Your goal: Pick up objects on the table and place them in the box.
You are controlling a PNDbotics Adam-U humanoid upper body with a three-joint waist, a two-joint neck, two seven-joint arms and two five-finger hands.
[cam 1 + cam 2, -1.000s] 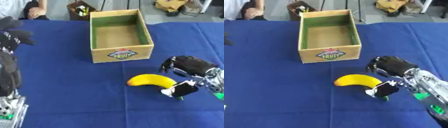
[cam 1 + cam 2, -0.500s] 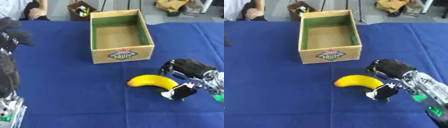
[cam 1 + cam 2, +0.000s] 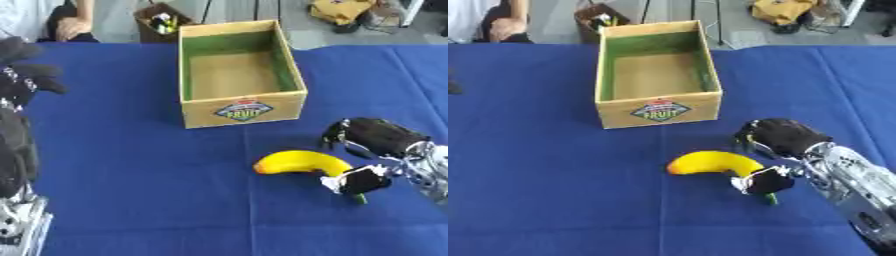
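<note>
- right hand [image 3: 785, 142] curls its fingers at the banana's [image 3: 710, 162] right end, thumb pinching the stem
- box [image 3: 241, 107] sits beyond
- left hand [image 3: 19, 80] raised far left, fingers curled, empty

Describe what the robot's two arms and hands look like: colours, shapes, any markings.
The right hand is a bulky, rounded black shape with a black thumb tip edged in white. Behind it the right forearm is silver-grey metal with dark fittings. The left hand is black with rounded fingers, on a silver-grey left arm near the lower corner.
</note>
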